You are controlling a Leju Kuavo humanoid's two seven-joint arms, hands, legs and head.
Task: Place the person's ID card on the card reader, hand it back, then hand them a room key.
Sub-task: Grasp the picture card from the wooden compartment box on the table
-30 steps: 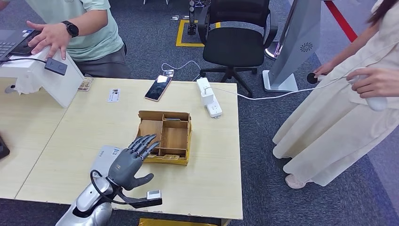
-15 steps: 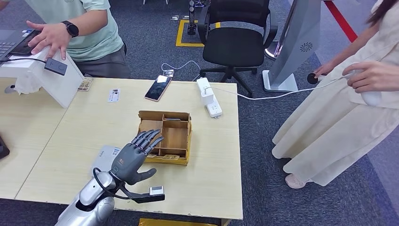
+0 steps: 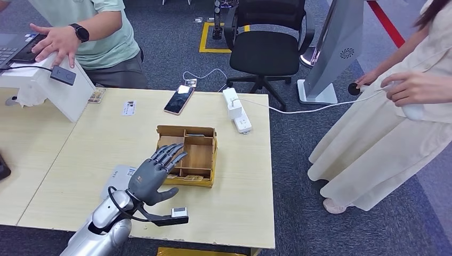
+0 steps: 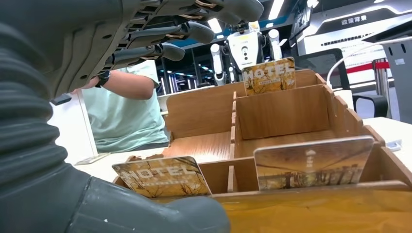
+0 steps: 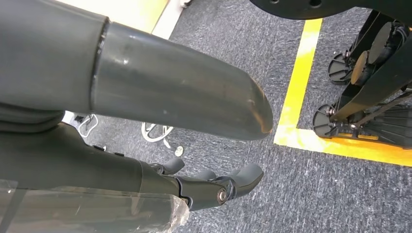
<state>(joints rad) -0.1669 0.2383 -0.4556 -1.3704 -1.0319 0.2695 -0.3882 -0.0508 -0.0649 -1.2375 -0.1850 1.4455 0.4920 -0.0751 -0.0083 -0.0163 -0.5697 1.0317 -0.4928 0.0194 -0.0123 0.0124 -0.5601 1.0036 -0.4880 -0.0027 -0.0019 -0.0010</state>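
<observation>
The pale wood table [image 3: 80,144] fills the left half of the head view, and at three o'clock a person in a long cream dress [image 3: 373,138] stands on the dark carpet with a cable across the front of the dress. At twelve o'clock a black office chair [image 3: 265,45] stands behind the table, with a grey kiosk [image 3: 336,48] to its right, and at eleven o'clock a person in a pale green shirt [image 3: 93,29] rests a hand with a dark watch on a white stand [image 3: 48,88]. Near the table's middle sits a wooden organizer tray [image 3: 208,146] split into compartments. The left hand [image 3: 152,178] hovers at the tray's near-left corner at seven o'clock, fingers spread and straight, holding nothing, their tips over the left compartment. In the left wrist view, cards [image 4: 160,175] printed "HOTEL" stand in the tray's front and back slots. A flat grey-white device [image 3: 118,176], perhaps the card reader, lies on the table just left of that hand, partly hidden by it. Farther back lie a white power strip [image 3: 236,109], a phone [image 3: 179,99] and a small white card [image 3: 128,108] whose print is too small to read. The right hand [image 5: 214,187] hangs above the carpet beside a yellow floor line [image 5: 296,111], its fingers loosely apart and empty.
</observation>
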